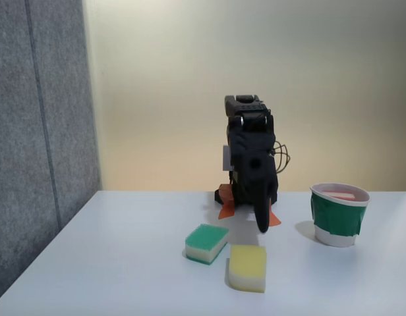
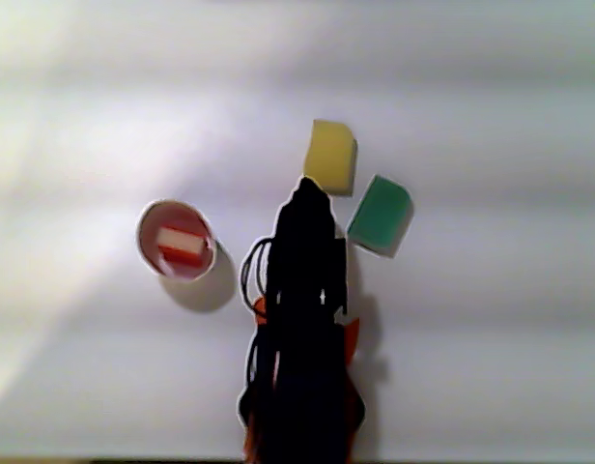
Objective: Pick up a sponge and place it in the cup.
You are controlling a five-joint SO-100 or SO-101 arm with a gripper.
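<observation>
Fixed view. Your arm sits folded at the back of the white table, the black gripper hanging down with its tip just above the tabletop. You cannot tell from here whether the fingers are apart or together; they read as one dark mass. A grey partition closes off the left side, and a plain cream wall stands behind. The cup stands upright to the right of the arm, near the picture's right edge; a strip of the red sponge shows just inside its rim. In front of the gripper lie a green-topped sponge and a yellow-topped sponge, near each other but not touching. You have open table to the left of them. No lettering is legible on the cup or the sponges.

Other view, from above. The arm runs up from the bottom edge, and the gripper ends right at the near edge of the yellow sponge; whether they touch cannot be told. The finger state is again unclear. The green sponge lies just to the right of the arm. The cup is on the left, apart from the arm, and the sponge lies inside it, showing red and pale stripes. You have bare table along the top and both sides.
</observation>
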